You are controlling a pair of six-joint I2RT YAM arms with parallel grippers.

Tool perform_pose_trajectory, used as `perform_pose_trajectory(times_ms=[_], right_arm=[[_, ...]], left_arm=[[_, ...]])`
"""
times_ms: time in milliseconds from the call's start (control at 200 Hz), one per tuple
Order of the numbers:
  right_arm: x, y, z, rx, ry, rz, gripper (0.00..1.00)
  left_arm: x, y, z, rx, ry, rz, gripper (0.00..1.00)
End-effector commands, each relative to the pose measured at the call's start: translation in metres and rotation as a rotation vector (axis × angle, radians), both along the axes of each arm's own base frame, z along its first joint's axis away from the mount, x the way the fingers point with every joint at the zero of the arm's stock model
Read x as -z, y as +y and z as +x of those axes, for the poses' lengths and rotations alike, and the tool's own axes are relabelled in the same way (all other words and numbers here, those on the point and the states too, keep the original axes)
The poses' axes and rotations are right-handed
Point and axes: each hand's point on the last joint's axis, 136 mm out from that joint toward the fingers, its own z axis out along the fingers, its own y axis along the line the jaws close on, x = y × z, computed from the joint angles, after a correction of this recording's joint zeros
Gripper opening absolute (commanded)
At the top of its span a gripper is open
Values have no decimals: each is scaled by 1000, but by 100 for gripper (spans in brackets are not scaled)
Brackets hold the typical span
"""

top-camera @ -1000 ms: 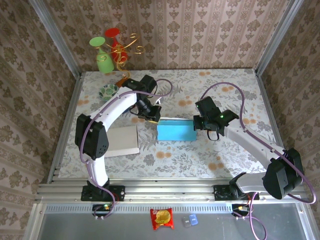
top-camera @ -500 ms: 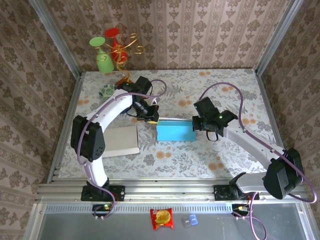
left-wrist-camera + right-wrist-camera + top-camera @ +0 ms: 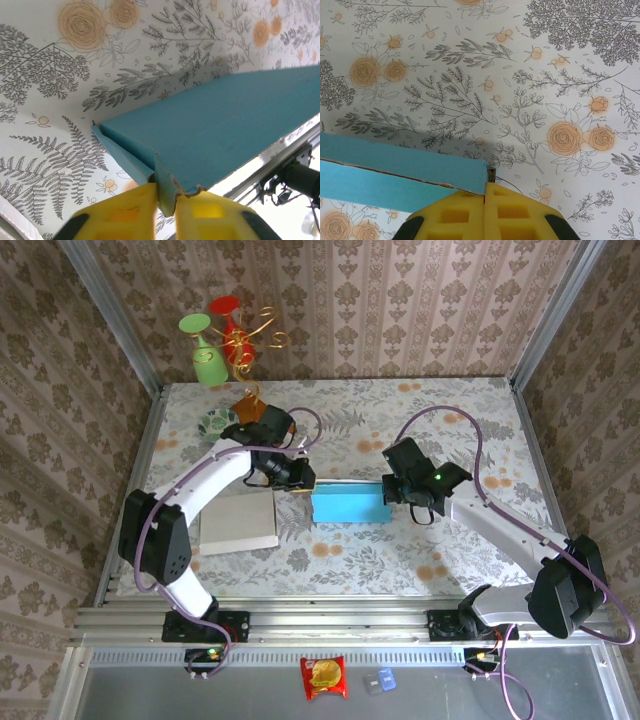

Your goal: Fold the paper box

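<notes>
Two grippers hold position at opposite ends of the paper box (image 3: pixel 350 506), which is held above the floral table (image 3: pixel 400 420) just right of the white sheet (image 3: pixel 240 522), separated from it by a narrow strip of cloth.

1. Box condition. The body is teal, long and low, with a smooth top panel. A pale strip runs along the edge facing away from the arm bases. In the left wrist view the box (image 3: pixel 225 125) shows a lower layer projecting slightly at its near corner, and a short end flap stands out with a ragged edge. In the right wrist view the box (image 3: pixel 395 175) shows two stacked teal layers divided by a thin raw-card seam.

2. Left gripper (image 3: pixel 300 478). It sits beyond the far right corner of the white sheet, at the box end nearest the sheet. Its yellow pads (image 3: pixel 132 210) are slightly open around the end flap.

3. Right gripper (image 3: pixel 392 490). It sits at the box end farthest from the white sheet. Its pads (image 3: pixel 460 215) are pressed nearly together against the box corner. A paper edge is nipped between them.
</notes>
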Motion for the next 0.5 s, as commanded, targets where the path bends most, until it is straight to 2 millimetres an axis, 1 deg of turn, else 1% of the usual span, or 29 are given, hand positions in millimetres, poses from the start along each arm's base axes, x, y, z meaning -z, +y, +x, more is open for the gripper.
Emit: perform_pose_trajectory(times_ms=[0, 80, 200, 495], right_arm=[[18, -9, -19, 6, 98, -61, 0], [19, -8, -19, 2, 98, -62, 0], [19, -9, -19, 3, 100, -63, 0], [20, -8, -19, 4, 100, -62, 0]], left_arm=[[-26, 3, 11, -29, -86, 11, 26], [-35, 2, 12, -12, -106, 26, 30], [-38, 3, 13, 7, -123, 68, 30], [-28, 3, 6, 104, -111, 183, 28]])
